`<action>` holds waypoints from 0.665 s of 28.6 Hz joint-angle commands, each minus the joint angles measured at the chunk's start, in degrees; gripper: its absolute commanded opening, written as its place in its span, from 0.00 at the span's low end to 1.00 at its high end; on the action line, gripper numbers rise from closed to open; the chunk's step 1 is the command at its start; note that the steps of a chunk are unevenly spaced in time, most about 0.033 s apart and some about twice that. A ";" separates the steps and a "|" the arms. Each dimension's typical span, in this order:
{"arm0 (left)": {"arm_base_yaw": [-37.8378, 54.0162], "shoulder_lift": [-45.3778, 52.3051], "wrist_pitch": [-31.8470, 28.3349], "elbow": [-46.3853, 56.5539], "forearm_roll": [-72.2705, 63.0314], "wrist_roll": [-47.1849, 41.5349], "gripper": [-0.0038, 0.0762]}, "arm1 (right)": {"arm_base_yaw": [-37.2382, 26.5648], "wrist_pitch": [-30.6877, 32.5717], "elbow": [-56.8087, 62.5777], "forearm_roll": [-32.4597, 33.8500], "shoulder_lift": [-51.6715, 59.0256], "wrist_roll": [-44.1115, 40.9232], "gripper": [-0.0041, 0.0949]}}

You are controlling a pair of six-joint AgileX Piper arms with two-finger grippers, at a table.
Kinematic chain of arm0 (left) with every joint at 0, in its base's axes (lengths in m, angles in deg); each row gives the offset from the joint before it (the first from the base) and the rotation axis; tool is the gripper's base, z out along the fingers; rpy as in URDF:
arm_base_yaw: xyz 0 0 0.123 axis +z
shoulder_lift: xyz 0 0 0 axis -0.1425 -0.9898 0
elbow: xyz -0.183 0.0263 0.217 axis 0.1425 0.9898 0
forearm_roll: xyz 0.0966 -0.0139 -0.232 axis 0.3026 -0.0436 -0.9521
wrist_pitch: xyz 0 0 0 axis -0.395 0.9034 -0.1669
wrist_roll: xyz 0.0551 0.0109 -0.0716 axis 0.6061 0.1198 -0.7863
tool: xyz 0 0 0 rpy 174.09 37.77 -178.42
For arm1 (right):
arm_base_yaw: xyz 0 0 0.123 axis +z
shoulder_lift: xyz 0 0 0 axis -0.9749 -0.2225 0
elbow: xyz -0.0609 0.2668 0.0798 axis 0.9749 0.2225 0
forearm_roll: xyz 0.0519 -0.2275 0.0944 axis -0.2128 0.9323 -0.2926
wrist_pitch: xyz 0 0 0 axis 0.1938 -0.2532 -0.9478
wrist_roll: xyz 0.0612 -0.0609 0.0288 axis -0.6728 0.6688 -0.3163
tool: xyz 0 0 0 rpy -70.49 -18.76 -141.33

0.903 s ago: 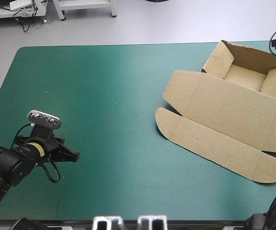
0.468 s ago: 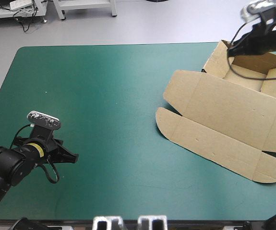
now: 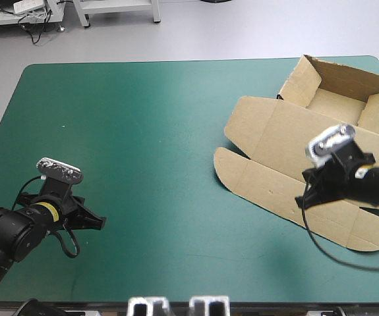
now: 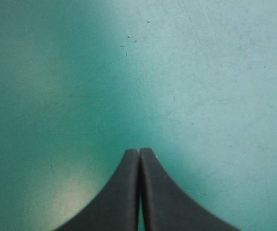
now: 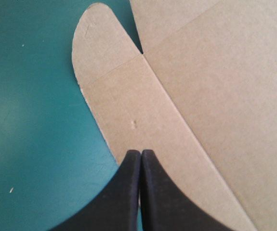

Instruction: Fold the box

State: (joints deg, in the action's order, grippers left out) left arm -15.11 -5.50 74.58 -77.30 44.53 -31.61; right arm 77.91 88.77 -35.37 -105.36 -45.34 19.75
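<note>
Teal-green cover (image 3: 143, 131) bears the brown box (image 3: 308, 148), lid flat; left tool (image 4: 139, 151) and right tool (image 5: 141, 153) clenched.

A: Item count, boxes?
B: One box (image 3: 294, 141), brown board.
A: Claws?
B: Two: one left claw (image 4: 139, 153), one right claw (image 5: 141, 153); two black fingers (image 4: 121, 197) each.
A: Worktops?
B: One worktop (image 3: 156, 145), teal-green cover.

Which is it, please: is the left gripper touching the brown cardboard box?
Apart: the high view shows wide teal-green cover between the left gripper and the brown cardboard box.
</note>
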 commanded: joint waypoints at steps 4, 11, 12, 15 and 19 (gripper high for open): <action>-0.07 3.83 -4.75 0.62 0.35 -0.01 0.03 | -0.01 -5.41 12.71 -0.86 19.24 0.36 0.02; -0.07 4.78 -8.22 2.81 -3.06 -0.01 0.03 | -0.01 -5.56 16.51 2.62 25.26 -4.76 0.02; -0.07 4.78 -7.49 2.81 -3.92 -0.01 0.03 | -0.01 -4.99 16.63 3.24 25.26 -6.10 0.02; -0.07 4.78 -2.60 2.84 -4.77 -0.01 0.03 | -0.01 -0.94 16.63 4.78 24.49 -8.65 0.02; -0.07 4.78 2.31 2.84 -5.07 -0.01 0.03 | -0.01 1.23 16.63 5.98 24.36 -8.65 0.02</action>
State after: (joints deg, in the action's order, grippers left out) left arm -15.11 -0.94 75.78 -73.16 39.98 -31.61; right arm 77.91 90.96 -17.58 -99.41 -20.07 11.42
